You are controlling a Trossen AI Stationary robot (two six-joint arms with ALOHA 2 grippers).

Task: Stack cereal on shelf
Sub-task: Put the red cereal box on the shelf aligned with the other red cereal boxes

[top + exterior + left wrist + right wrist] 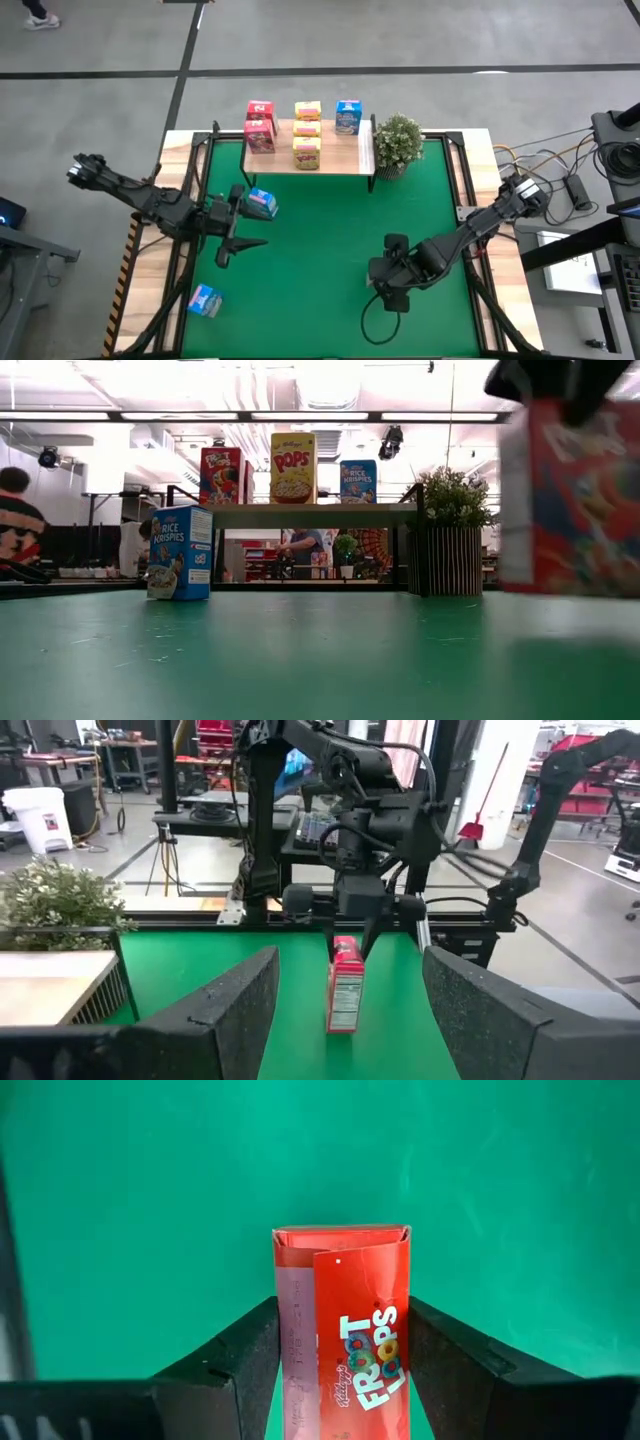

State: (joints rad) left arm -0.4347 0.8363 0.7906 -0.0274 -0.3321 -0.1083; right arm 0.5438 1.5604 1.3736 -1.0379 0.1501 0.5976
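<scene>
Left arm [140, 195]: dark, slim jointed links. Right arm [470, 232]: same dark build, black cable looping below the wrist. Left gripper [350, 1020], right gripper [343, 1370]: two broad black fingers each, matte, grainy-textured faces.

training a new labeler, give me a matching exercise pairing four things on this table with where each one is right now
Things:
1. red box
2. plant
3. yellow boxes
4. lone blue box

Places:
A. middle of the shelf
B. between the right gripper fingers
C. near corner of the table, left arm's side
D. beside the shelf's right end

Pairs: 1-B, 2-D, 3-A, 4-C
</scene>
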